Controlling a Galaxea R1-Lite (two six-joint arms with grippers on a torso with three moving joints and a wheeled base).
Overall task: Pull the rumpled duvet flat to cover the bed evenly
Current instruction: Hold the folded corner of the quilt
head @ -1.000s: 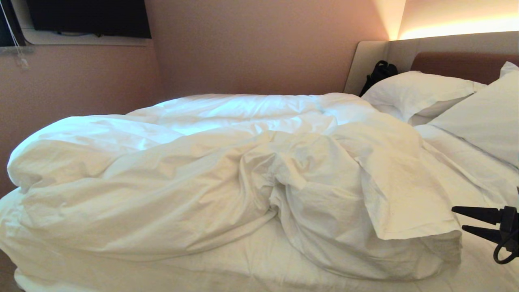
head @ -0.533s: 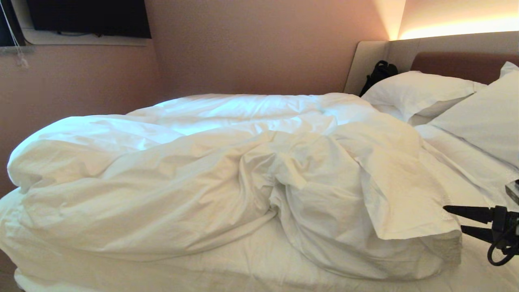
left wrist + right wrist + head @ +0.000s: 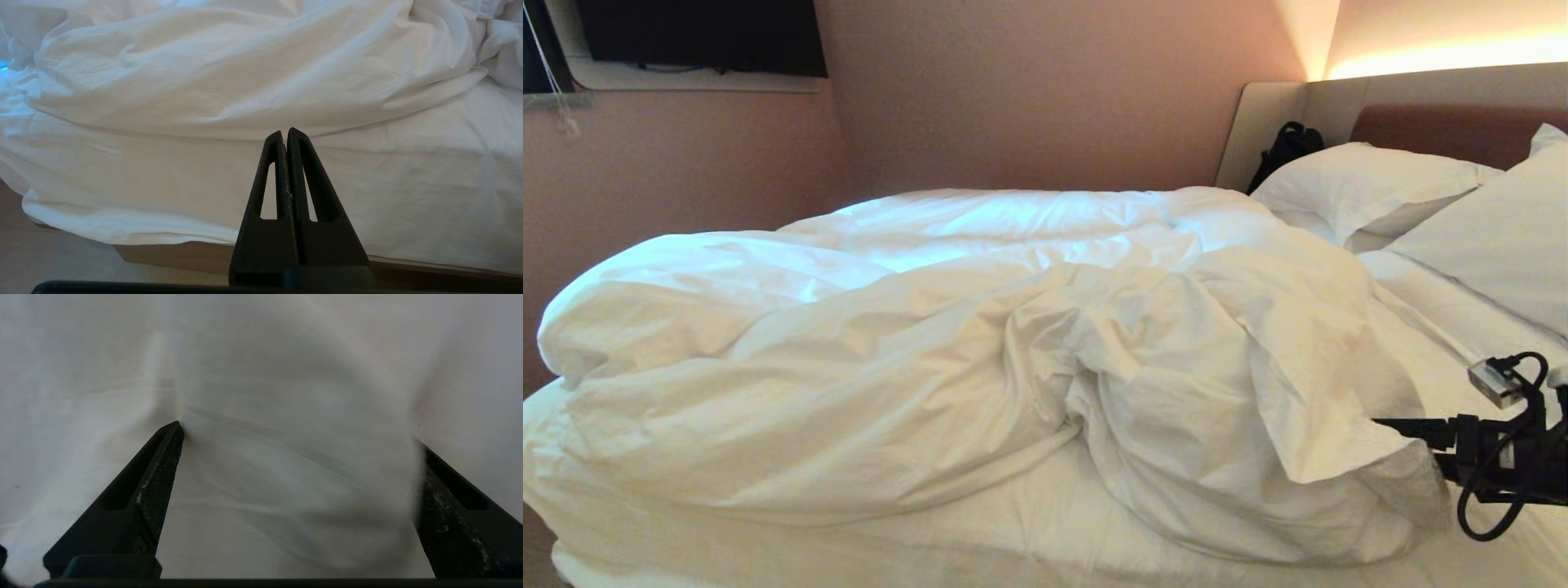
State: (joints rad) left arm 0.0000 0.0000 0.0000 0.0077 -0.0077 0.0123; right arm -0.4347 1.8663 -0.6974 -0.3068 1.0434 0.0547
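Observation:
The white duvet lies bunched in thick folds across the middle of the bed, leaving bare sheet along the near side and by the pillows. One flat corner flap hangs at the near right. My right gripper reaches in level from the right edge and stands open, its fingers straddling that flap's edge. In the right wrist view, duvet cloth fills the wide gap of the right gripper, pressing against one fingertip. My left gripper is shut and empty, parked low, pointing at the bed's side below the duvet.
Two white pillows lean against the beige headboard. A black bag sits in the far corner. Pink walls close off the far side. The tan wooden base and floor show beneath the sheet.
My right gripper has moved left from beside the duvet's corner flap until its open fingers enclose the flap's edge. The left gripper and the rest of the duvet have stayed still.

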